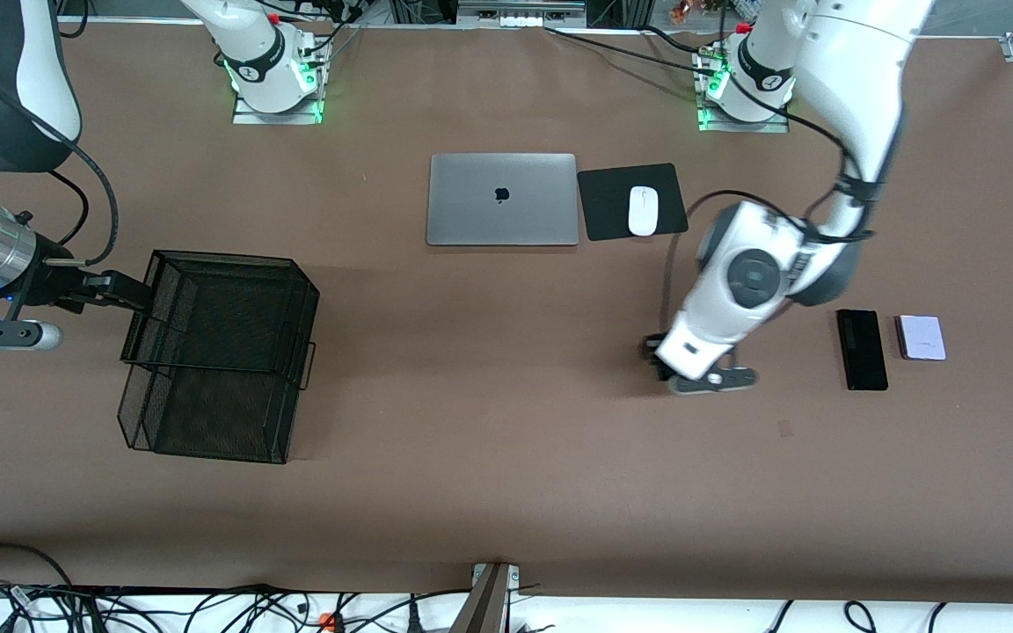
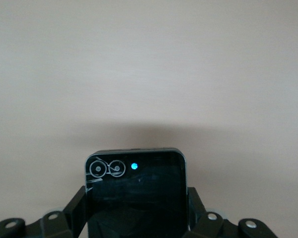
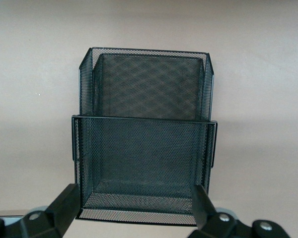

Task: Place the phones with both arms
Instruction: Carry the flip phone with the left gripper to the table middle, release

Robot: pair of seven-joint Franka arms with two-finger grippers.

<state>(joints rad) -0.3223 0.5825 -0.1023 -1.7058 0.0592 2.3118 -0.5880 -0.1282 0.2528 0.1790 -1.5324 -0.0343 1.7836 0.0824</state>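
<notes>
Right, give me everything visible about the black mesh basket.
The black mesh basket is made of fine wire mesh on a thin wire frame, open-topped and split into two compartments, one stepped higher than the other. Both look empty. It stands on the brown table toward the right arm's end, nearer the front camera than the laptop. The right gripper is at its end, fingers spread either side of its wall; whether they touch it is unclear.

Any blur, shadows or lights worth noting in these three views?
Front view: the left arm's white forearm is motion-blurred; green lights glow at both bases. Left wrist view: a soft shadow surrounds the small squarish black phone, a blue dot lit on it. Right wrist view: evenly lit, sharp black mesh basket.
</notes>
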